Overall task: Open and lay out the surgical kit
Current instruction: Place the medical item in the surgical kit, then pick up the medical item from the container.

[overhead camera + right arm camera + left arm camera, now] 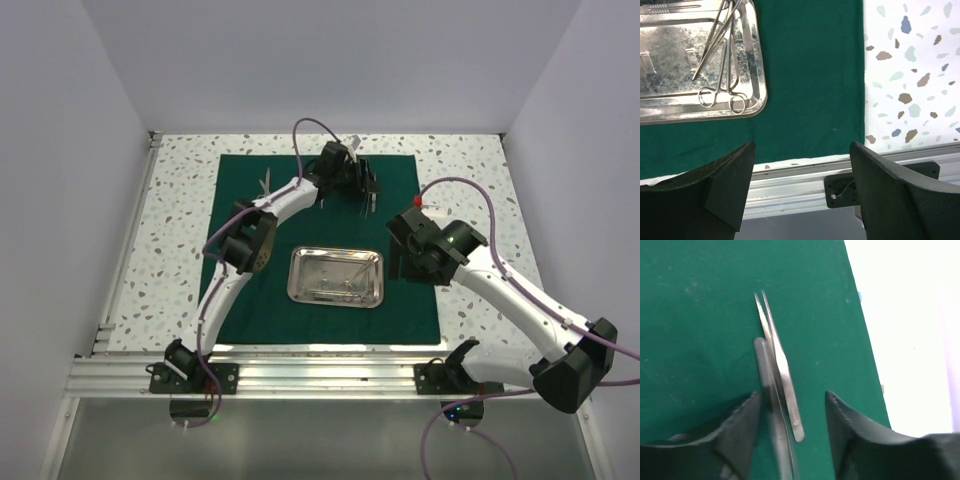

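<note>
Left gripper (792, 399) wide astride the tweezers (783, 367) on the far side of the drape (700, 315), right gripper (802, 150) agape and empty right of the tray (761, 75): close off-centre and those slim tweezers could skate away, or cloth get pinched.

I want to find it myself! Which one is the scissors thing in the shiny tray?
Find the big green cloth, then the shiny steel tray on it. Inside lies a slim silver tool ending in two round finger loops, unlike the straight ones beside it.
</note>
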Controlling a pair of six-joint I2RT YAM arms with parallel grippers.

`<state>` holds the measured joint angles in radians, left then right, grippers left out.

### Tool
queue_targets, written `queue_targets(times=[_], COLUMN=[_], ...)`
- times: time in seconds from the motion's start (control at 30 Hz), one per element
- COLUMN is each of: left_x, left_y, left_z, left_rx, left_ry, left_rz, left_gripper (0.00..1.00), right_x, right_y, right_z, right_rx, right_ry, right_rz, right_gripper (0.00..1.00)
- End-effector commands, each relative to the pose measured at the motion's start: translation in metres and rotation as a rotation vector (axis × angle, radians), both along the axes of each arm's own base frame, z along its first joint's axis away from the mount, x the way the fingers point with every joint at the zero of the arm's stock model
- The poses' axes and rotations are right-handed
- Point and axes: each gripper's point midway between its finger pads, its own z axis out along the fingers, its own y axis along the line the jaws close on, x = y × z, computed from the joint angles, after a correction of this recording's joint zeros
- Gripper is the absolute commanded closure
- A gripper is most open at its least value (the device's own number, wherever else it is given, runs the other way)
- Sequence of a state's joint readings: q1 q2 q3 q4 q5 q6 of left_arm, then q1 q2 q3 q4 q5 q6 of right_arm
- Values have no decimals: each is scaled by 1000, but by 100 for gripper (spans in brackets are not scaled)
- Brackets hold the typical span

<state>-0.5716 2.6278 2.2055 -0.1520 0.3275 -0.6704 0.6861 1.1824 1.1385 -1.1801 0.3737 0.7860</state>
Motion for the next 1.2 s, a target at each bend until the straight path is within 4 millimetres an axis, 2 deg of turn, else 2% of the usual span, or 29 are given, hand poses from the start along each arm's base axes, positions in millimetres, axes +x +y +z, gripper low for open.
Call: queue_targets(times=[0.0,0.03,0.07,0.1,0.13,0.17,0.2,0.23,0.27,0.3,0.33,0.37,0.4,0.47,0.5,0.53,0.57,0.6,0.63,0.73,0.77,0.8,0.93,1.03,1.17], left_x=[6,4,-2,-4,-8,-15,-20,-25,-31,-41,-46,-51,-62,-78,-85,-92,-99,-109,-114,-131,-137,-141,-154,-158,-161], left_y=[14,20,35,45,53,71,82,91,107,119,128,144,156,179,186,193,203,209,214,228,232,235,246,253,260], left_z=[49,56,45,81,92,82,120,128,124,150,157,151,172,185,188,189,181,194,194,191,182,185,179,178,178], left_rx=[-48,-40,0,-15,-13,19,-1,6,39,46,65,114,125,154,158,169,190,189,197,220,235,238,263,289,310], left_ry=[-65,-75,-60,-107,-121,-100,-153,-159,-159,-188,-197,-200,-225,-253,-258,-257,-247,-270,-273,-275,-260,-265,-257,-264,-269], left_rz=[5,6,14,23,28,39,47,48,48,54,58,71,84,107,110,115,118,122,123,124,123,125,125,118,119], left_gripper=[35,34,34,34,34,34,34,34,33,30,30,30,30,31,31,31,31,31,31,32,32,32,33,33,33], right_x=[19,23,29,35,40,46,54,57,64,72,76,82,86,94,96,97,101,101,102,108,108,110,118,121,121], right_y=[24,32,42,60,68,78,89,98,105,113,117,120,123,130,132,132,134,133,133,135,134,133,133,127,116], right_z=[5,6,4,5,4,6,-1,-6,-6,-17,-22,-23,-38,-48,-53,-68,-69,-73,-83,-93,-95,-97,-104,-112,-113], right_rx=[81,107,125,192,216,244,260,283,297,299,296,296,282,289,283,259,253,238,218,204,194,179,150,109,70], right_ry=[-30,-31,-20,-19,-16,-16,-4,16,12,26,32,28,55,65,76,106,104,117,134,140,150,148,151,159,165], right_rz=[-3,1,8,25,28,26,14,14,10,-3,-13,-27,-54,-81,-91,-104,-119,-126,-136,-159,-170,-179,-206,-235,-276], right_gripper=[20,20,21,22,22,23,24,24,25,26,27,28,29,31,31,31,31,31,32,32,33,33,34,35,36])
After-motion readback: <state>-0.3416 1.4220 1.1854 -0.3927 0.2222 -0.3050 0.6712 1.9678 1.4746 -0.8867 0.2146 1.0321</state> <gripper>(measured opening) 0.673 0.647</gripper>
